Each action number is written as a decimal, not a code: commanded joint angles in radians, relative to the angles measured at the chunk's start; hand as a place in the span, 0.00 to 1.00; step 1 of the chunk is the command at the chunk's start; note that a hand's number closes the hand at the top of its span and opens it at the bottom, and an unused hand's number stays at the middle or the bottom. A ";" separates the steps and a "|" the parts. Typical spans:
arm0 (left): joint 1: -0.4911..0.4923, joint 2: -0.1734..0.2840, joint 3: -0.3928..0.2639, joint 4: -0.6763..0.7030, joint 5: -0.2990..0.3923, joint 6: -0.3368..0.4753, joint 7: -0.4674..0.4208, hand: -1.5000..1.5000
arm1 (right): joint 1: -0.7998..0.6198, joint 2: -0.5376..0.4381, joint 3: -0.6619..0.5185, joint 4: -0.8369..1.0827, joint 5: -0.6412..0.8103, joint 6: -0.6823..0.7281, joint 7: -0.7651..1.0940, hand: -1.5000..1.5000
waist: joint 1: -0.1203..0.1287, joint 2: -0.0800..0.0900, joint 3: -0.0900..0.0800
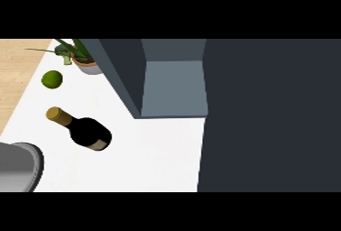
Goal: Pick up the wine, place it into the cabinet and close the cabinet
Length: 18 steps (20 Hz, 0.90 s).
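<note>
Standing on the white tabletop (153,153), the wine bottle (85,130) is seen from steeply above, its gold-capped neck pointing toward the upper left and its dark body toward the lower right, so that whether it is upright or slightly tilted cannot be told for certain. No robot hand is shown anywhere in the head view; only a grey rounded part (19,166) is seen at the lower left edge, probably a metal pot or bowl, so the state of either robot hand cannot be given. The bottle is untouched, and the task is judged to be at its very start, with the pick-up not yet begun. The cabinet (172,85) is seen to the right of the bottle, well apart from it, with its grey interior exposed and a dark door panel (269,117) filling the right side. A green lime (52,79) and a potted plant (81,58) are placed beyond the bottle, near the far left. For the next move, a robot hand would have to be brought over the bottle and curled round its body, the lime being left undisturbed.
</note>
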 commanded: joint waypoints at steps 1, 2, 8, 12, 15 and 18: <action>-0.046 0.030 0.028 0.098 -0.013 -0.039 -0.006 0.00 | 0.055 -0.025 -0.021 -0.235 -0.072 -0.009 0.101 0.00 | -0.001 0.000 0.000; -0.011 0.010 0.037 0.129 -0.005 -0.108 -0.023 0.00 | 0.024 -0.027 -0.038 -0.243 -0.093 -0.016 0.124 0.00 | 0.001 0.001 0.000; 0.006 -0.014 0.023 0.262 -0.106 -0.234 -0.074 0.00 | 0.017 -0.030 -0.033 -0.243 -0.082 -0.016 0.126 0.00 | 0.000 0.000 0.000; 0.029 -0.022 0.023 0.314 -0.128 -0.294 -0.089 0.00 | -0.018 -0.007 0.001 -0.243 -0.052 -0.047 0.152 0.00 | 0.005 0.000 -0.001; -0.022 -0.073 -0.035 0.352 -0.222 -0.258 -0.115 0.00 | 0.014 0.003 0.042 -0.192 -0.010 -0.034 0.091 0.00 | 0.000 0.000 0.000; -0.060 -0.040 -0.025 0.433 -0.233 -0.291 -0.113 0.00 | 0.017 0.003 0.053 -0.242 -0.005 -0.057 0.115 0.00 | -0.010 0.000 0.000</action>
